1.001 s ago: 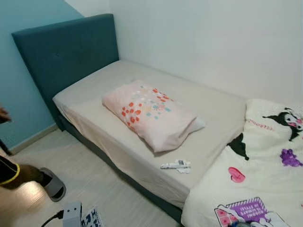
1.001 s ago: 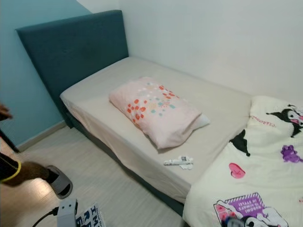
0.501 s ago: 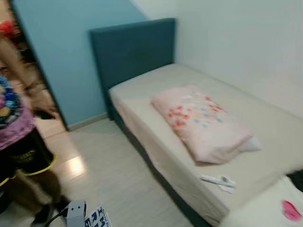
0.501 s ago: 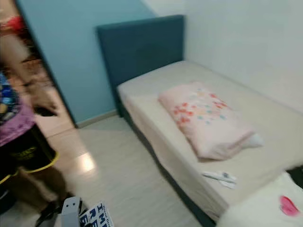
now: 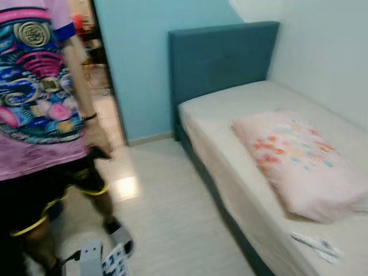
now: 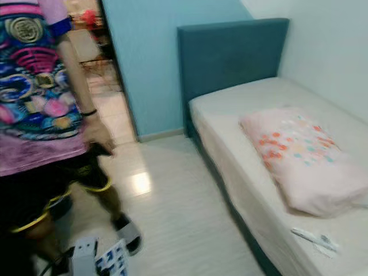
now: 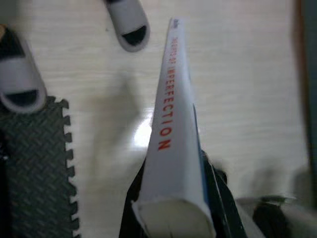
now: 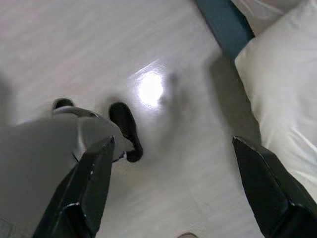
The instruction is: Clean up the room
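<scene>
The left pincer (image 7: 171, 218) clamps a white book (image 7: 171, 148), its spine lettered in red and partly cut off, above pale wood-look floor (image 7: 247, 99); two grey slippers (image 7: 126, 22) and a dark foam mat (image 7: 34, 163) lie below. The right pincer (image 8: 173, 188) hangs with fingers spread wide over glossy floor beside the bed's white bedding (image 8: 282, 84). A blurred person (image 5: 40, 115) in a patterned shirt stands near the teal-headboard bed (image 5: 224, 54), where a pink pillow (image 5: 299, 161) and small white items (image 5: 313, 244), indistinct, rest.

Red "IMPERFECTION" on white book spine (image 7: 171, 144), preceding word blurred
</scene>
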